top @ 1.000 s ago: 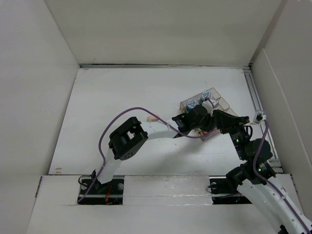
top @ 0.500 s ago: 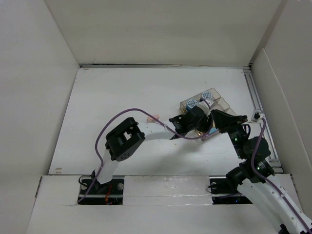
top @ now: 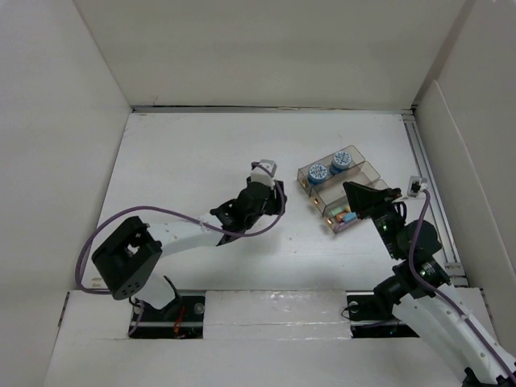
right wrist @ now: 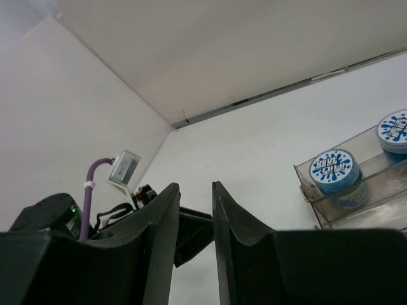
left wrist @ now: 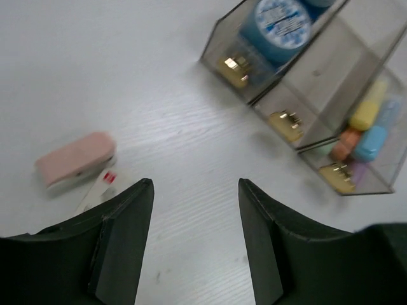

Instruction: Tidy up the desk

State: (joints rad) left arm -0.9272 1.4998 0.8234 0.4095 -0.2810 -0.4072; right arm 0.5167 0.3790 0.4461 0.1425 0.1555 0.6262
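Observation:
The white desk (top: 185, 161) holds a clear compartmented tray (top: 364, 171) at centre right, with two blue lidded tubs and small coloured erasers (top: 347, 216) in it. My left gripper (top: 272, 203) is open and empty, low over the desk left of the tray. In the left wrist view its jaws (left wrist: 194, 184) stand wide apart over bare desk, with a pink eraser (left wrist: 75, 159) ahead to the left and the tray (left wrist: 318, 82) ahead to the right. My right gripper (top: 357, 193) hovers over the tray's near end, jaws (right wrist: 194, 185) a narrow gap apart, empty.
A small white slip with a red mark (left wrist: 98, 187) lies beside the pink eraser. Upright white walls (top: 64, 161) enclose the desk on three sides. A metal rail (top: 423, 177) runs along the right edge. The left arm's purple cable (top: 161, 214) loops over the desk.
My left arm has pulled back from the tray and swung left to the middle of the desk. My right gripper has stayed near the tray's near end.

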